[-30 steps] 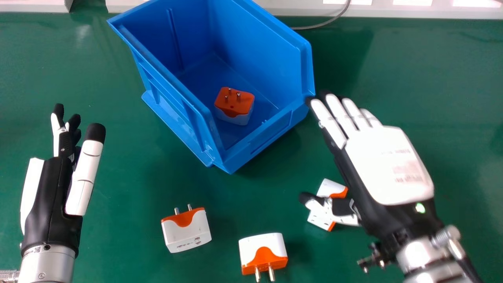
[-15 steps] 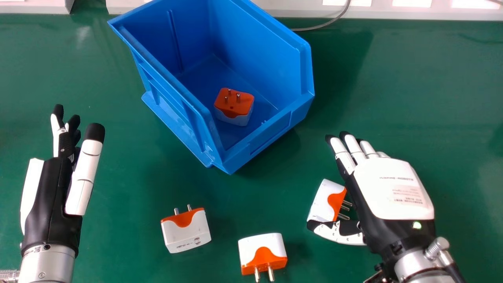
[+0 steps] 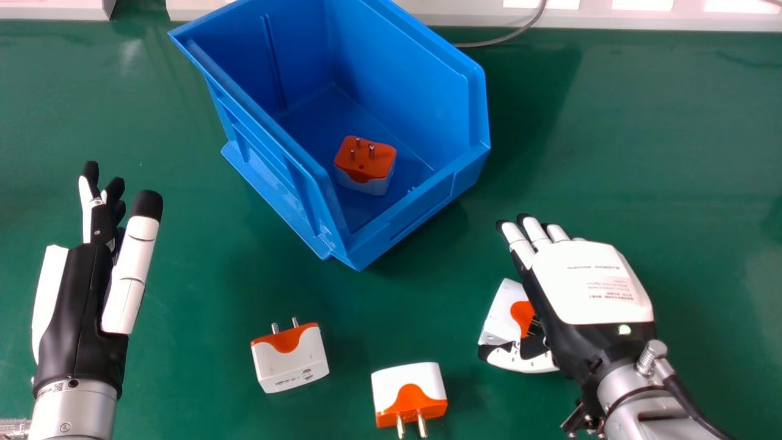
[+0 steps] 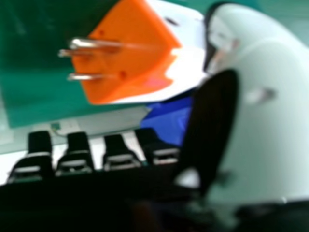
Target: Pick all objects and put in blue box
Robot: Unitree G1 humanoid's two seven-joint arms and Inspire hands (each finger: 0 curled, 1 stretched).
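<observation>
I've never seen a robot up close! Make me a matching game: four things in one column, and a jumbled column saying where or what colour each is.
Things
1. Blue box
2. Robot's left hand
3. Robot's right hand
4. Cable

Places and colours
A. Wholly left of the box in the head view
B. Grey
C. Around one adapter
D. Covering part of the rightmost adapter in the head view

Right pairs: 1-C, 2-A, 3-D, 4-B

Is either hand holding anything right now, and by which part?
Nothing is held. The right hand has straight fingers, not closed round the white and orange plastic plug adapter beside its thumb; the left hand is open and empty.
</observation>
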